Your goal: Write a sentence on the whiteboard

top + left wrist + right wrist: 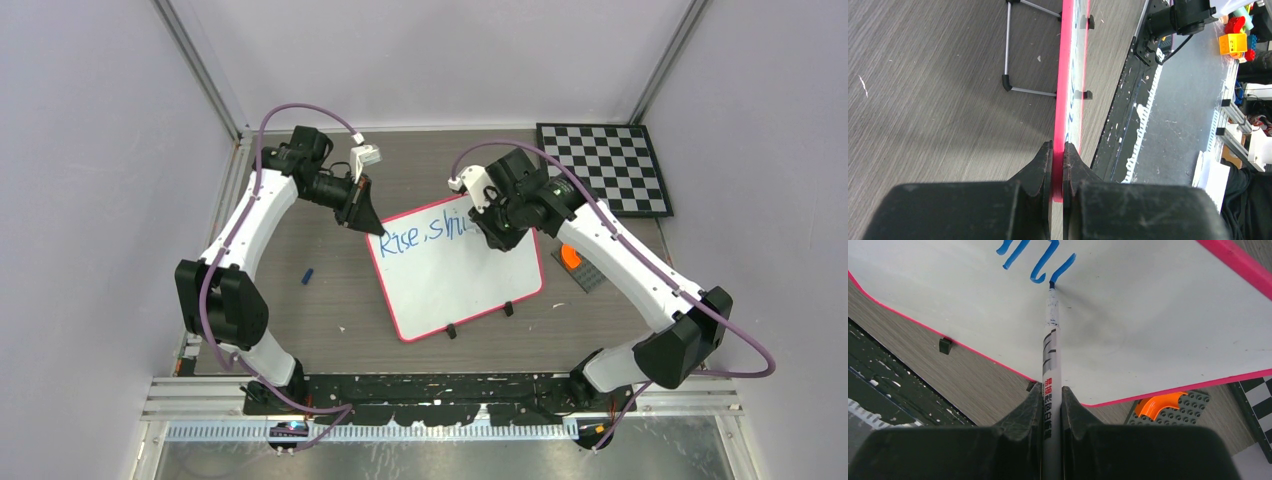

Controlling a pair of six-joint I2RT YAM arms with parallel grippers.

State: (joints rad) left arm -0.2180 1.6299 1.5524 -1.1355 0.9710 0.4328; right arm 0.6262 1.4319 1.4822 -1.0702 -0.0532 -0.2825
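The whiteboard, white with a red-pink rim, lies tilted in the middle of the table. Blue writing on it reads "Rise, shi" along its far edge; the rest is hidden under the right arm. My left gripper is shut on the board's far left corner; the left wrist view shows its jaws clamped on the pink rim. My right gripper is shut on a white marker. The marker's tip touches the board at the end of a blue stroke.
A black-and-white checkerboard lies at the far right. An orange piece on a grey studded plate sits by the board's right edge. A small blue cap lies left of the board. Two black clips sit on the board's near edge.
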